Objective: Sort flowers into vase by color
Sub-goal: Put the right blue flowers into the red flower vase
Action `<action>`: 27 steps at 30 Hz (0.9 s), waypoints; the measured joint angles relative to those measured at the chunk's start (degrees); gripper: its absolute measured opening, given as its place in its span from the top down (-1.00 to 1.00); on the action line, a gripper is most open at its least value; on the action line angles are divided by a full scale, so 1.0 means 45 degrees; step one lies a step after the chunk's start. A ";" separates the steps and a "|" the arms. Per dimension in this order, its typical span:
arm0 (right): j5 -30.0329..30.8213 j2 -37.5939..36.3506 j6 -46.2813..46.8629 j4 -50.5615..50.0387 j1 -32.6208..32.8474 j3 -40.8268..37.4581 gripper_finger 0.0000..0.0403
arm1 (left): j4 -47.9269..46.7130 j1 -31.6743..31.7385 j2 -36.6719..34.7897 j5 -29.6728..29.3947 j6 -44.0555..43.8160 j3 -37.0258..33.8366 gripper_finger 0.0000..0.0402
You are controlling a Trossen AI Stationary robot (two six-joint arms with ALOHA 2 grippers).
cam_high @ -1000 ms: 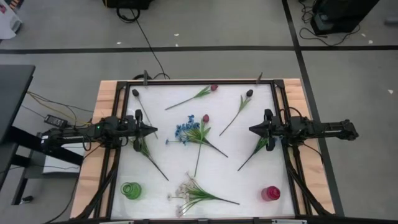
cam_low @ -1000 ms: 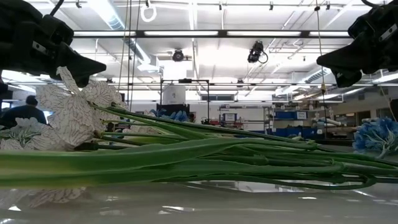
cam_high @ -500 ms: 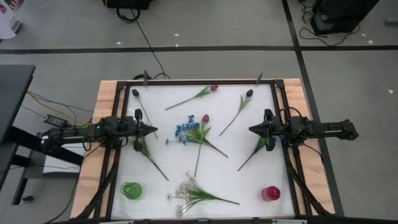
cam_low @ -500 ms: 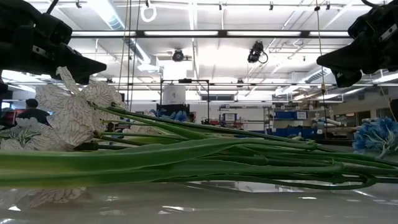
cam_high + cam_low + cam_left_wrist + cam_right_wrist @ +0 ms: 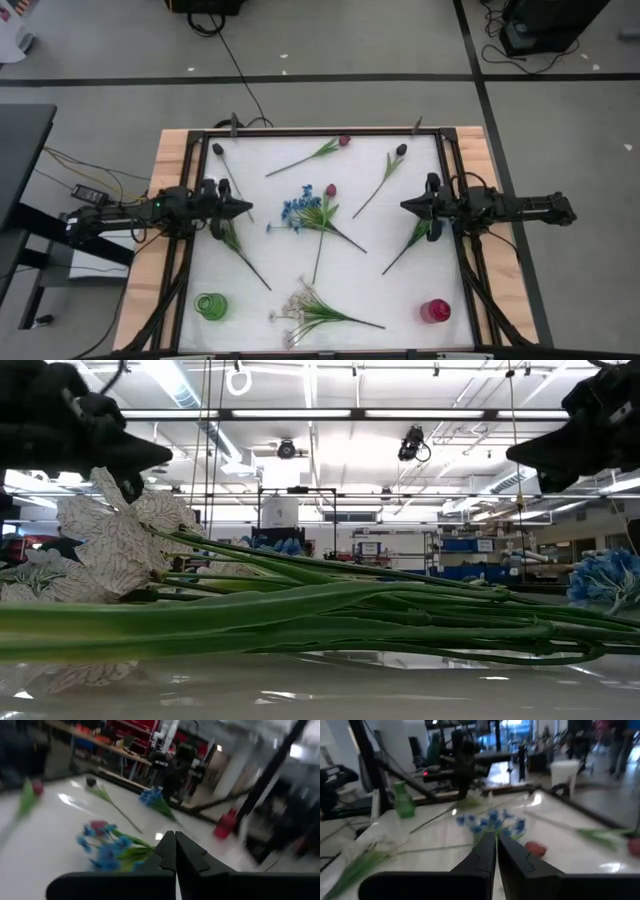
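Note:
Long-stemmed flowers lie flat on the white table top: a blue blossom cluster (image 5: 295, 208) and a red tulip (image 5: 330, 189) in the middle, another red tulip (image 5: 343, 141) and two dark buds (image 5: 401, 149) (image 5: 217, 148) at the far side, and a white spray (image 5: 297, 310) near the front. A green vase (image 5: 210, 306) stands front left and a red vase (image 5: 435, 311) front right. My left gripper (image 5: 248, 208) is shut at the left edge, above the table. My right gripper (image 5: 403, 207) is shut at the right edge. Both point level toward the middle, holding nothing.
A black frame (image 5: 320, 131) rims the table top. One leafy stem (image 5: 240, 250) lies under my left gripper. Another, with a blue blossom (image 5: 151, 796) (image 5: 412, 240), lies under my right gripper. In the low view the white spray's stems (image 5: 300, 615) fill the foreground.
My left gripper has rolled about its own pointing line while staying in place and staying shut. The flowers and vases lie as before.

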 joint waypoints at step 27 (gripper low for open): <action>0.3181 0.3580 1.2116 0.7097 -0.0015 0.0000 0.96 | 0.3929 0.0005 0.0000 -0.2950 -0.6346 -0.0001 0.99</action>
